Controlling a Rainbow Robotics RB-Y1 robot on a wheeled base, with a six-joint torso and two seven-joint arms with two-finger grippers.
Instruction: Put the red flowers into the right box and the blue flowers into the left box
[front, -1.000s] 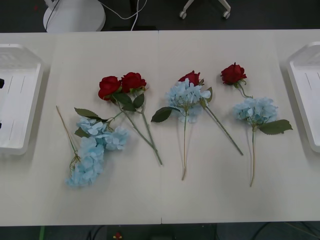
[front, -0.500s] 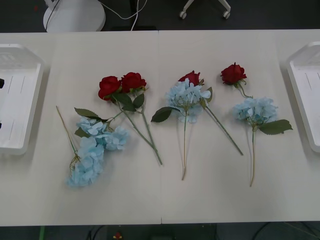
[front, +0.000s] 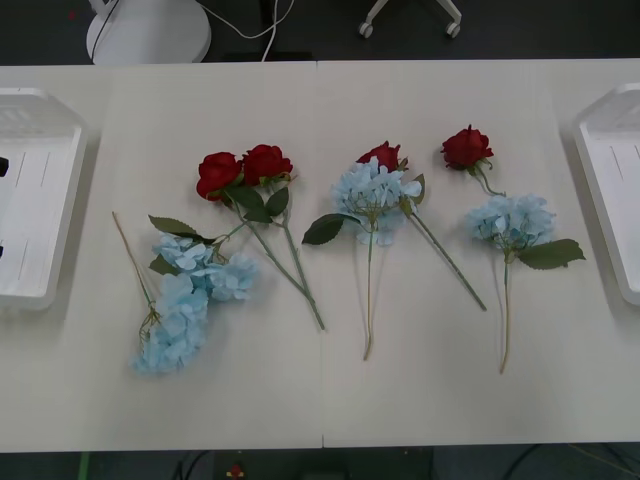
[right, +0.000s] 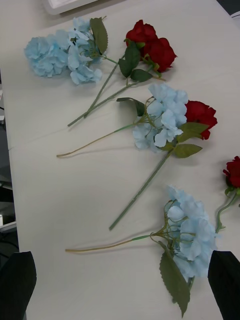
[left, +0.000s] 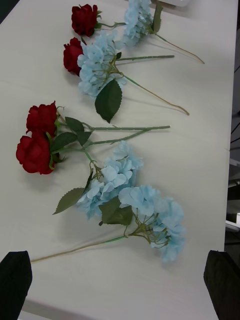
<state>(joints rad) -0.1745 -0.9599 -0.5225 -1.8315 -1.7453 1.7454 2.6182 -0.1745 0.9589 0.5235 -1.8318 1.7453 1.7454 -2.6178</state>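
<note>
nothing has shifted over the last second: red flowers (front: 243, 168) and blue flowers (front: 192, 300) still lie loose on the table (front: 400, 400) between the left box (front: 35, 200) and right box (front: 615, 190). my left gripper (left: 119, 285) and right gripper (right: 120, 282) hover, jaws apart, empty. sorting hasn't begun.

Front view looks down from high above the table (front: 320, 400), facing forward — both trays at its side edges. Each wrist view sits lower and nearer, slanting across the tabletop from its own side. All three share the middle ground — the red flowers (front: 243, 168) and the blue flowers (front: 372, 190).
</note>
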